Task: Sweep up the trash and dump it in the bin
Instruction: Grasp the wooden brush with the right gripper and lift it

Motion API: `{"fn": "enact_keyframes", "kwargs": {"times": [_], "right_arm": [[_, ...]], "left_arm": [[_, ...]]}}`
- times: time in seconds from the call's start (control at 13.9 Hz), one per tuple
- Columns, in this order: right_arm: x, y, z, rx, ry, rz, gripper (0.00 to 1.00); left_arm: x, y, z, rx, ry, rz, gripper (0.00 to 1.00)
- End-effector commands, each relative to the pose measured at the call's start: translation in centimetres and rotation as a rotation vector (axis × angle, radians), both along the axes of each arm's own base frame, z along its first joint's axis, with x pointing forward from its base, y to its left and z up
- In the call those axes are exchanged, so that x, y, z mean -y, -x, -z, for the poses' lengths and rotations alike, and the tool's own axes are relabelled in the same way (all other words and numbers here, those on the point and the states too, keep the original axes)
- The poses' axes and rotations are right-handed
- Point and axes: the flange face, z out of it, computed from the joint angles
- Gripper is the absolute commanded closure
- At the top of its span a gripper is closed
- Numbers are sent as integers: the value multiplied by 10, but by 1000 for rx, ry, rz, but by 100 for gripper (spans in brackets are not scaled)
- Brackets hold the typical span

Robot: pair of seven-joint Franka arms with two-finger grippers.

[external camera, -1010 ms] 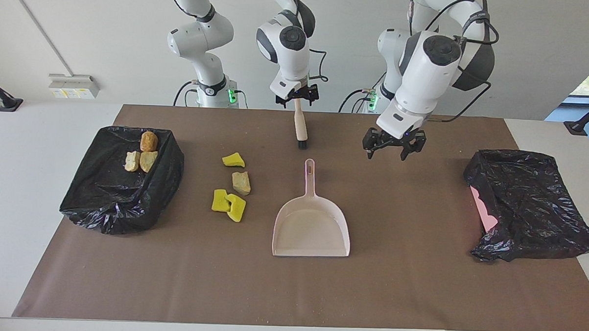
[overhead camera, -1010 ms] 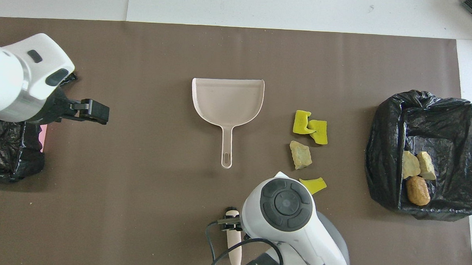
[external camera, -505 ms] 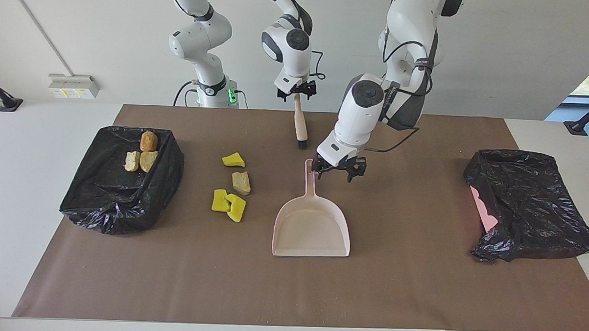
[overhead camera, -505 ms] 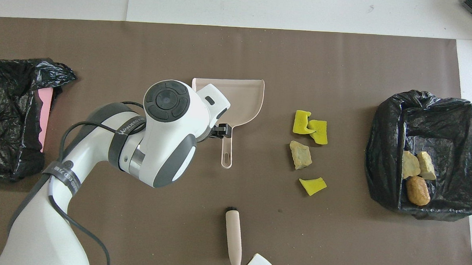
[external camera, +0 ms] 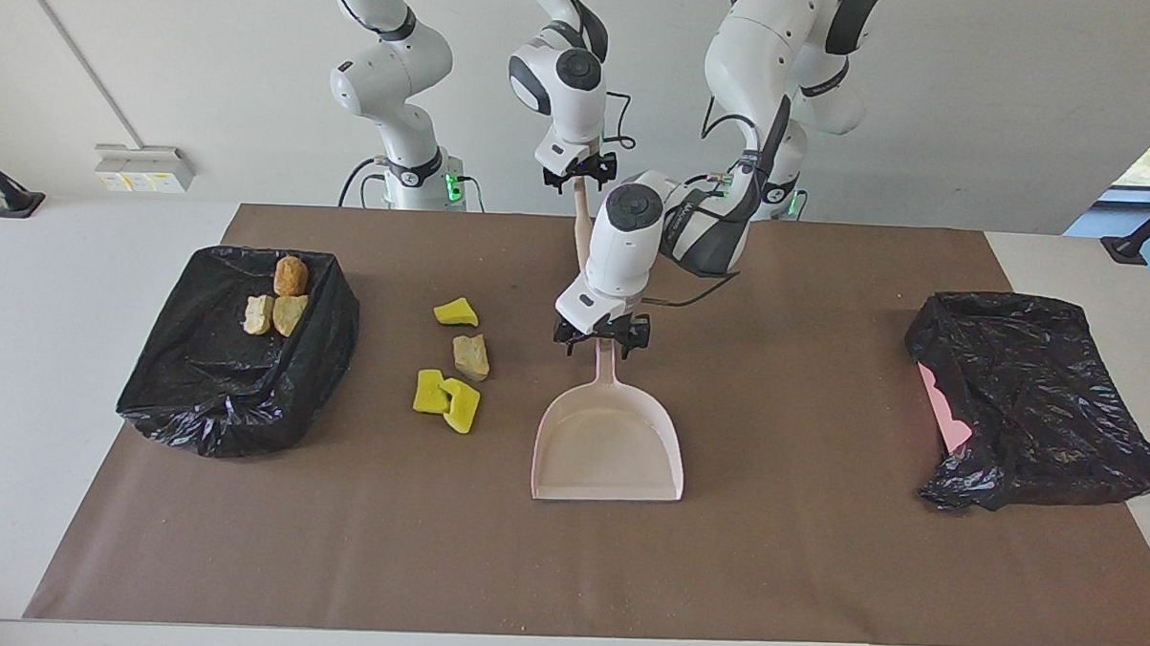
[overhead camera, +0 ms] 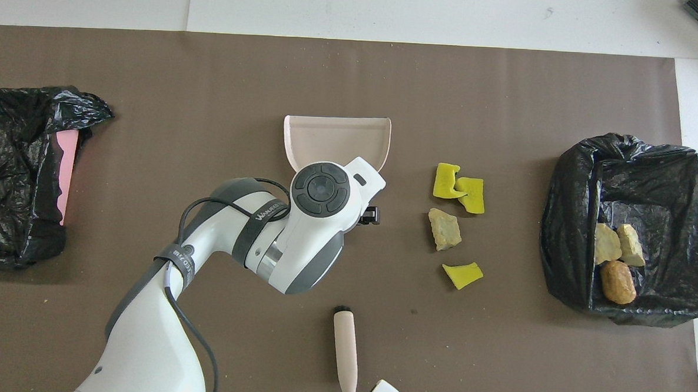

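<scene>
Left gripper (external camera: 601, 344) hides dustpan (external camera: 609, 444) handle

High facing camera and steep overhead camera, both on the brown mat (external camera: 815, 561).

We see bare mat (external camera: 801, 417) between the dustpan (external camera: 609, 444) and the crumpled black bag (external camera: 1031, 401); a gripper can pass there. Four trash chunks (external camera: 459, 357) block the strip between the dustpan and the bin (external camera: 234, 349). The left arm (overhead camera: 265, 233) covers the dustpan handle.
</scene>
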Motion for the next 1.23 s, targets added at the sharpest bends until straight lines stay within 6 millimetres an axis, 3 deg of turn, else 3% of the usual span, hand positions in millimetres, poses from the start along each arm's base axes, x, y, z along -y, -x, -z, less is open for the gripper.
{"fn": "enact_keyframes", "kwargs": {"times": [0.0,0.07,0.14,0.22,0.29,0.36,0.5,0.72,1.01,1.08,1.15], "right_arm": [[5,1,-1,15,-25,35,69],[6,1,-1,21,-28,38,85],[5,1,-1,24,-32,38,100],[4,1,-1,27,-34,41,100],[3,0,0,23,-31,42,100],[3,-1,-1,20,-30,42,100],[6,0,-11,14,-27,41,100],[23,-9,-41,29,-15,45,100],[64,-30,-64,63,73,50,100],[79,-40,-71,76,101,59,100],[94,-55,-78,82,123,68,100]], "left_arm": [[-5,-5,-5,8,-3,-11,0],[-6,-6,-8,7,-4,-13,0],[-9,-8,-8,9,-14,-10,6],[-10,-7,-9,12,-27,-1,21],[-9,-5,-10,6,-35,4,44],[-10,-6,-12,10,-46,12,61],[-9,-5,-17,7,-59,22,75],[-10,-8,-23,12,-56,19,75],[-10,-8,-22,12,-56,20,76],[-12,-10,-22,12,-54,18,72],[-12,-10,-22,14,-53,18,59]]}}
